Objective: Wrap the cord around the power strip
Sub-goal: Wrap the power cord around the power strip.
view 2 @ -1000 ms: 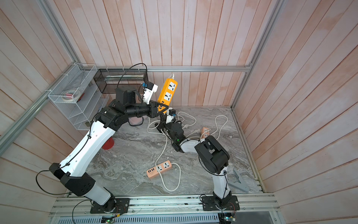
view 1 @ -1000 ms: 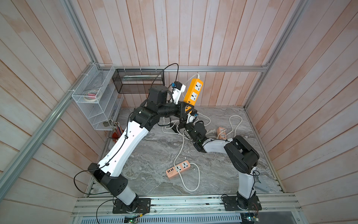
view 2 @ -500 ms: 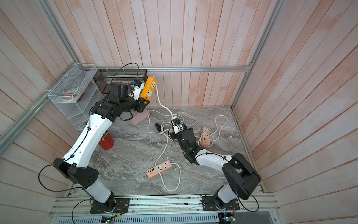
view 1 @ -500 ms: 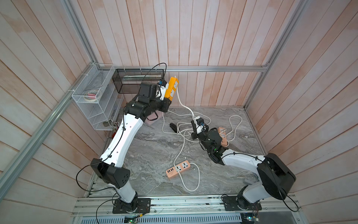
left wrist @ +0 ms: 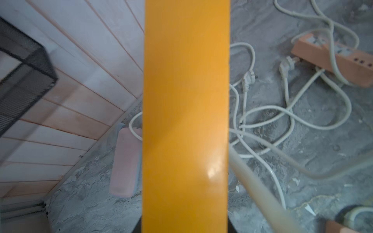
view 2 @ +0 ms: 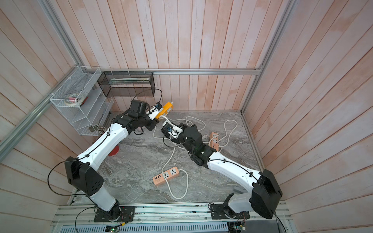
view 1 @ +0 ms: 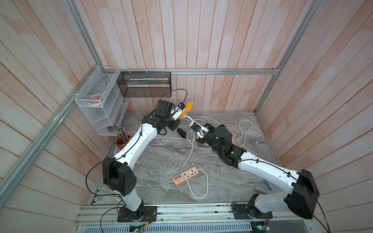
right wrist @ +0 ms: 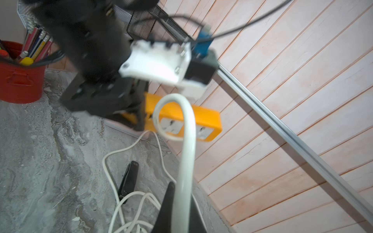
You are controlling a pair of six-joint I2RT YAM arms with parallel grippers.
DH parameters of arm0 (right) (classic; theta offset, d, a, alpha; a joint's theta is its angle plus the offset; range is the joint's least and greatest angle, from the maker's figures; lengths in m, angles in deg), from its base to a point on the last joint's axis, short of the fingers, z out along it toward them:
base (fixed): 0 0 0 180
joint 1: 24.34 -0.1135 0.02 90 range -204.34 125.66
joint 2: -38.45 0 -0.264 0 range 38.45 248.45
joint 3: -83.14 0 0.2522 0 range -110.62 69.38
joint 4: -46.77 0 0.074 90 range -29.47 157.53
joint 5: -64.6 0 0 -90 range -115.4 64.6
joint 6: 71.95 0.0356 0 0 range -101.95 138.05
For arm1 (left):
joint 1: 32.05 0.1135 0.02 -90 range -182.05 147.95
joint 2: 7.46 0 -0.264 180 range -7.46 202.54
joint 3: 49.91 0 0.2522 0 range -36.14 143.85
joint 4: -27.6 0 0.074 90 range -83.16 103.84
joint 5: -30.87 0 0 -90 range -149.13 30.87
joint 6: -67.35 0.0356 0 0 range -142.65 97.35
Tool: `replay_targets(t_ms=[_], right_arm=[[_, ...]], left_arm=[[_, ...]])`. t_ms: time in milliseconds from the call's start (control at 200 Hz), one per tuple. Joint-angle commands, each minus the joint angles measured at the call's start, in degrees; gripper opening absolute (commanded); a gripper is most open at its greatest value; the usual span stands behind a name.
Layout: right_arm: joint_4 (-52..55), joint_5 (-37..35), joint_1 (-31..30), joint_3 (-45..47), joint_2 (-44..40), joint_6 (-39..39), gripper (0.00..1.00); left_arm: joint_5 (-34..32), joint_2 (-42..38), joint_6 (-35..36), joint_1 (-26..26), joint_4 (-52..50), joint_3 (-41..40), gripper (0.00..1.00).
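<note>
1. Near the back wall, found the yellow power strip (view 1: 187,106) raised clear of the marble tabletop (view 1: 161,157), plain back toward the left wrist camera, sockets toward the right arm, one end clenched in the left gripper (right wrist: 141,115).
2. Traced its white cord (right wrist: 186,145) from the strip in a single loose curl across the socket face and down into the right gripper (right wrist: 181,193), pinched shut on it just beside the strip; could not confirm any full turn around the body.
3. Judged the one-ended hold the weakest point: a hard tug from the right gripper likely to lever the strip askew or out of the fingers altogether.
4. Judged slack the opposite hazard: too gentle a pull, or cord sliding through the pinch, apt to leave the curl hanging off the strip instead of seated against it.
5. Noted the remaining cord heaped on the tabletop, crossing the cords of the near salmon power strip (view 1: 186,176) and the far salmon power strip (view 2: 214,141); expected snagging, with either dragged along during winding.
6. Spotted the black stapler (right wrist: 129,179) among those loops and the pink case (left wrist: 125,161) below the raised strip, both liable to be caught and shifted.
7. Marked the black mesh basket (view 1: 145,86) and the wall close behind; a wide swing likely to strike them.
</note>
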Motion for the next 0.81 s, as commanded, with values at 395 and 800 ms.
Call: replay_targets(t_ms=[395, 800], right_arm=[[23.09, 22.7, 18.32, -26.6, 15.09, 2.85, 0.0], [-6.08, 45.9, 26.58, -13.22, 19.51, 29.82, 0.23]], left_arm=[[24.98, -12.0, 20.47, -4.75, 12.12, -15.01, 0.0], [29.85, -18.55, 4.62, -5.08, 24.95, -14.55, 0.0]])
